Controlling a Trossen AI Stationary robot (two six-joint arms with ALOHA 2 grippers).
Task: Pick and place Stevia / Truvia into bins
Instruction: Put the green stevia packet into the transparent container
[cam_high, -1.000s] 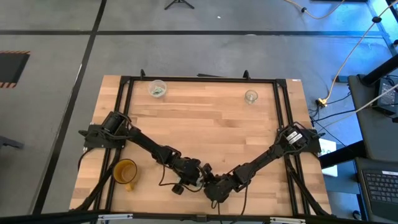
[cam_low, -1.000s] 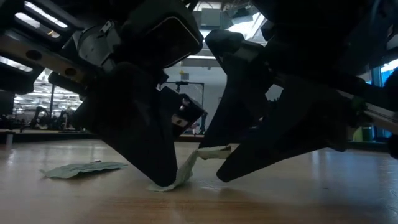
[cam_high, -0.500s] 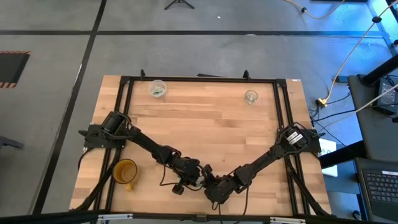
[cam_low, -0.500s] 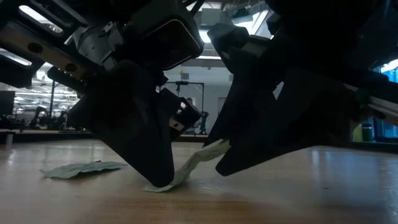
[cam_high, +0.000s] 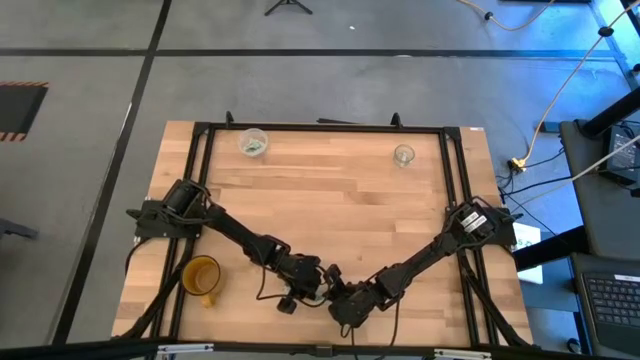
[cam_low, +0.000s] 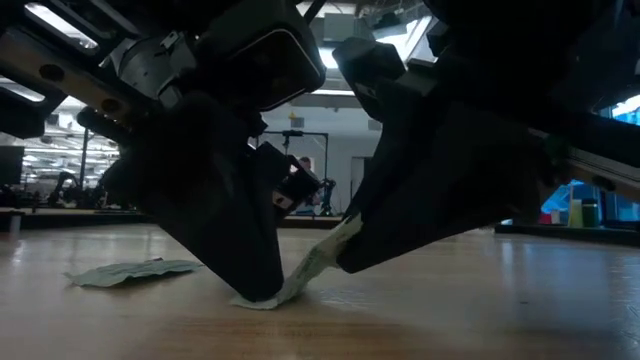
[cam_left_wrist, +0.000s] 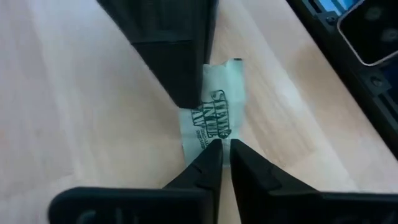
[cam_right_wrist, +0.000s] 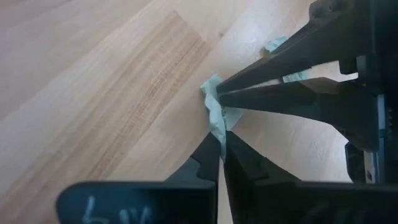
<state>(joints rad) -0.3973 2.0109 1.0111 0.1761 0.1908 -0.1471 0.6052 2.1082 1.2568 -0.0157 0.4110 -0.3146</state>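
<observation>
One Stevia sachet (cam_left_wrist: 214, 121), whitish with green print, stands slanting near the table's near edge, between both grippers. My left gripper (cam_left_wrist: 221, 149) presses on its lower end and my right gripper (cam_right_wrist: 221, 146) is shut on its upper end; in the high view the left gripper (cam_high: 319, 285) and the right gripper (cam_high: 335, 284) meet tip to tip. A second sachet (cam_low: 130, 270) lies flat on the table to the left. The bins stand at the far edge: a cloudy cup (cam_high: 252, 142) and a clear cup (cam_high: 403, 155). My left gripper presses the sachet's lower end (cam_low: 270, 295) down with its fingertips, slanting down from the table's left. That end rests on the table under the fingertips. My right gripper pinches the sachet's upper end (cam_low: 335, 245) between its two fingers, slanting down from the table's right. The sachet runs tilted from there down to the table.
A yellow-orange mug (cam_high: 202, 277) stands at the near left beside the left arm. A black frame (cam_high: 320, 128) runs along the table's far edge and sides. Bare wood lies between the grippers and the cups.
My right gripper has shut on the sachet's upper end, which lay loose between its open fingers a second ago. That end, bent over flat before, now runs up on a slant into the fingers. The lower end has stayed on the table under my left gripper.
</observation>
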